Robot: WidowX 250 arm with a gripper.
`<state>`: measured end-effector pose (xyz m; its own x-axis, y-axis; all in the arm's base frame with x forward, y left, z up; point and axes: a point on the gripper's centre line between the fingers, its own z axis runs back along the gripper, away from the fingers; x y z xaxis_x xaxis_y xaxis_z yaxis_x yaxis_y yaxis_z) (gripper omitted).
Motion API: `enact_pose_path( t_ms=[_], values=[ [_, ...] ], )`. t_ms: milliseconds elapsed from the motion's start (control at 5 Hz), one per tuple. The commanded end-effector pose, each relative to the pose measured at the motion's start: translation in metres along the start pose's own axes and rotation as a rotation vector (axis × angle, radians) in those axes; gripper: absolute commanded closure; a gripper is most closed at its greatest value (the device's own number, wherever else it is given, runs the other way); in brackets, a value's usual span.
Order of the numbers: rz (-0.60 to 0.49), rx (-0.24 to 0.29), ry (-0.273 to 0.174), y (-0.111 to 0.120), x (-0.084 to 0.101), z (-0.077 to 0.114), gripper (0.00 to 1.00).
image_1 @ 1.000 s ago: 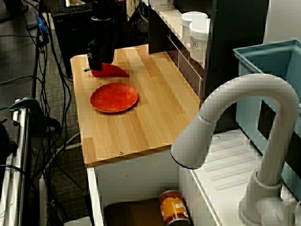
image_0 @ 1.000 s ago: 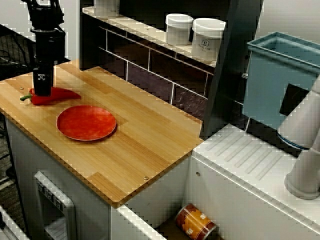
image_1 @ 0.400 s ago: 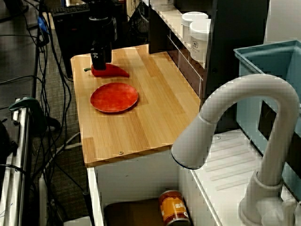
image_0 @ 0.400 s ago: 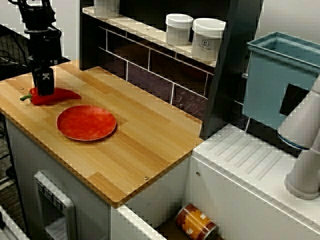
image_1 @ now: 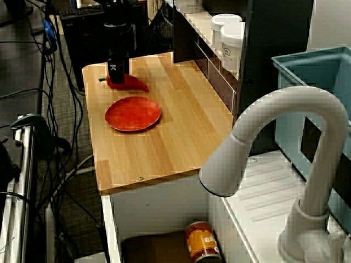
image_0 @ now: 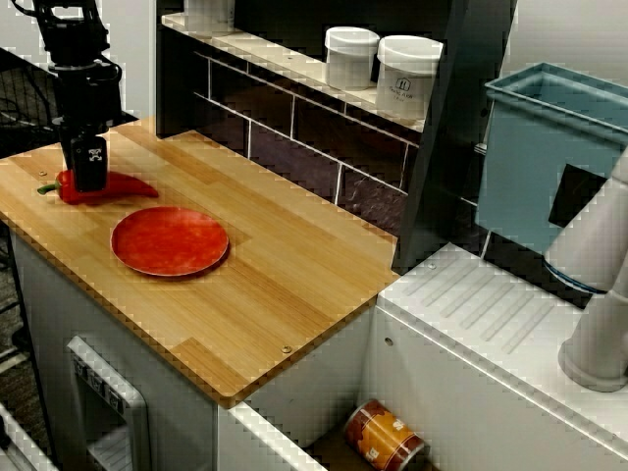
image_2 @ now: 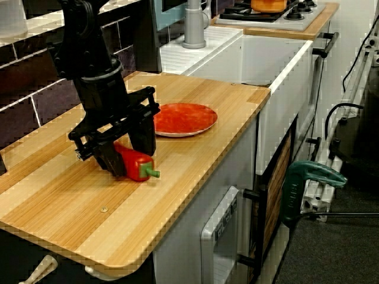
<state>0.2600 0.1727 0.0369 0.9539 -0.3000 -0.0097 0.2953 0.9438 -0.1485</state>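
Claw point(image_2: 127, 155) partly closed, fingers pinching pepper point(image_2: 140, 166) from both sides near stem end. Pepper at end of surface point(image_2: 183, 151), near plate point(image_2: 185, 118), not touching it; resting or just lifted, can't tell.

Risk: glossy tapered skin slips; off-centre hold lets long tip droop or twist.

Plate round, shallow, red. Surface smooth wood grain.

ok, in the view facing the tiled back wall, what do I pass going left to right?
Gripper, its jaws around the red pepper → red plate → first white jar → second white jar → blue bin.
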Motion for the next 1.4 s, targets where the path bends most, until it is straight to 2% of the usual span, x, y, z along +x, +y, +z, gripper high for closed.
enact_pose_path(
  t_ms=[0,200,400,800,1200],
  values=[
    [0.007,0.007,-0.017,-0.009,-0.020,0.014,1.00],
    [-0.020,-0.032,-0.036,-0.015,-0.020,0.036,1.00],
    [-0.070,-0.074,-0.034,-0.027,-0.012,0.050,1.00],
    [-0.229,-0.106,0.032,-0.076,0.012,0.050,1.00],
    [-0.370,-0.050,0.037,-0.135,0.017,0.053,1.00]
  ],
)
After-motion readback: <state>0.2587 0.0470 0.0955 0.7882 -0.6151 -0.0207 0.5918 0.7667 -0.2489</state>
